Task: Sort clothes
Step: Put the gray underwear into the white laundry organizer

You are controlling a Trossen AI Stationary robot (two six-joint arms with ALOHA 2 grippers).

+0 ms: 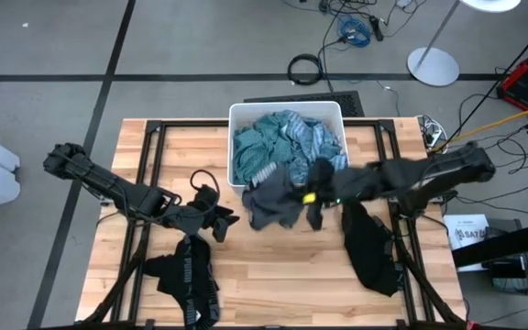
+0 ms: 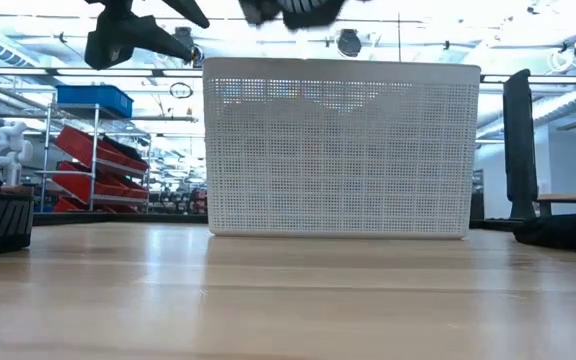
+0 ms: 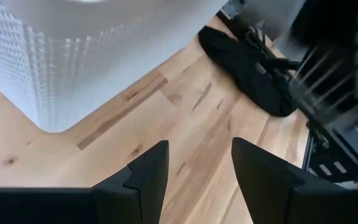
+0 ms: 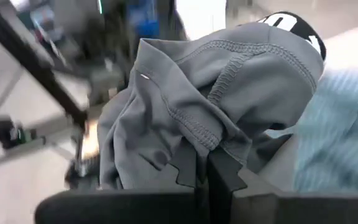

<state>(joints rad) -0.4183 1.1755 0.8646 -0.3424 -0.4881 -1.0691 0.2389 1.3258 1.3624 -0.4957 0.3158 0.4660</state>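
Note:
A white perforated bin (image 1: 238,115) stands at the table's far middle, holding teal-green and light blue clothes (image 1: 282,142). My right gripper (image 1: 312,194) is just in front of the bin's near wall, shut on a dark grey garment (image 1: 271,203) that shows close up in the right wrist view (image 4: 185,106). My left gripper (image 1: 225,220) is open and empty above the bare wood (image 3: 199,162), left of the grey garment. A black garment with white lettering (image 1: 191,280) lies at the near left. Another black garment (image 1: 369,243) lies at the near right. My right gripper pinches a bunched fold of the grey garment beside a stitched seam (image 4: 194,134) between its two fingers, several layers together. The garment is lifted clear of the table and hangs slack around and below the fingers (image 2: 293,10).
The bin (image 2: 338,145) takes up the table's far middle. Bare wood lies between the two black garments at the near middle. The table's black frame rails run under both arms. Cables and a lamp base lie on the floor beyond the far edge.

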